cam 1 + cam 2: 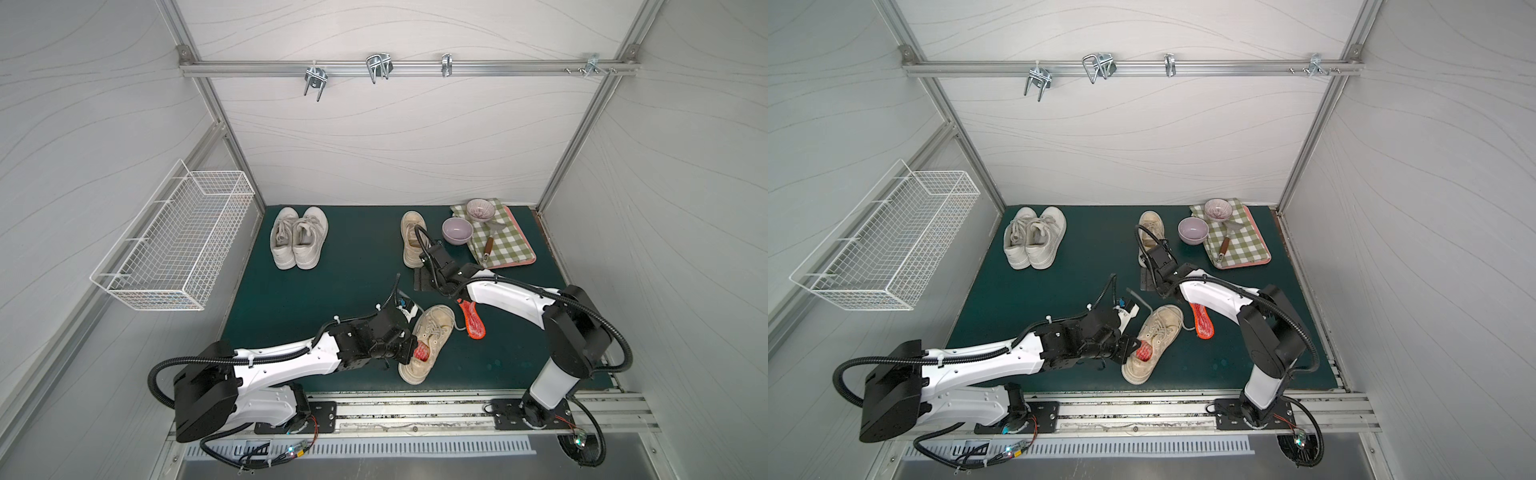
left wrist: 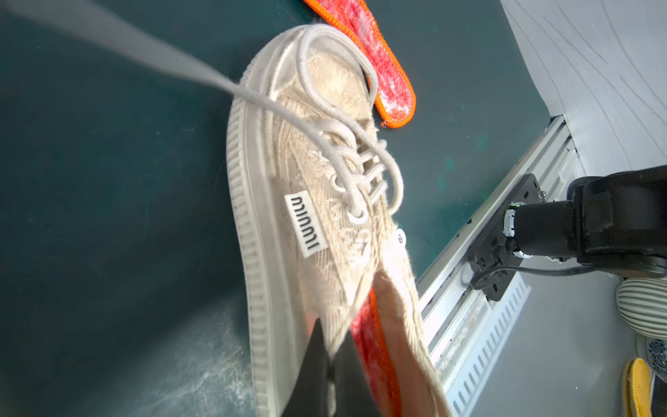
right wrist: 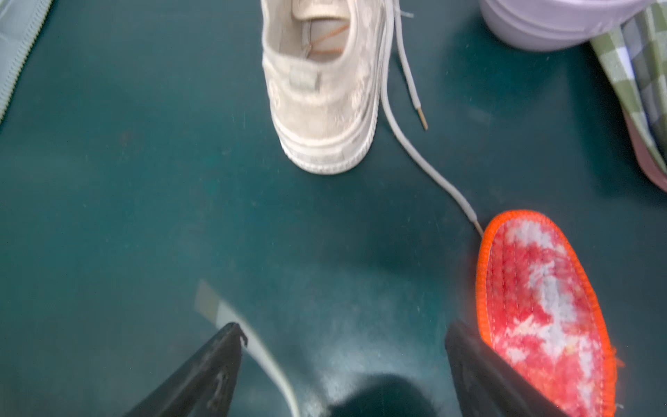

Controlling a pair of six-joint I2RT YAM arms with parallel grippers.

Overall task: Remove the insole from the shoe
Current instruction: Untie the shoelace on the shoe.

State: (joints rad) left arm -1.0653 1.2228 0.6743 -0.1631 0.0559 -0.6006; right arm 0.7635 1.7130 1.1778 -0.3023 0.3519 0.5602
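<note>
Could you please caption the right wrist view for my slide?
Right tool open above the mat; red insole beside it, beige shoe beyond.

Coarse woven shoe — fuzzy insole

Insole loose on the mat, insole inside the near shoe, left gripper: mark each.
Loose insole (image 1: 474,321), in a top view, on its red middle.
Insole inside near shoe (image 1: 422,354), in a top view, on the red patch in the opening.
Left gripper (image 2: 332,326), left wrist view, between fingertips.
</note>
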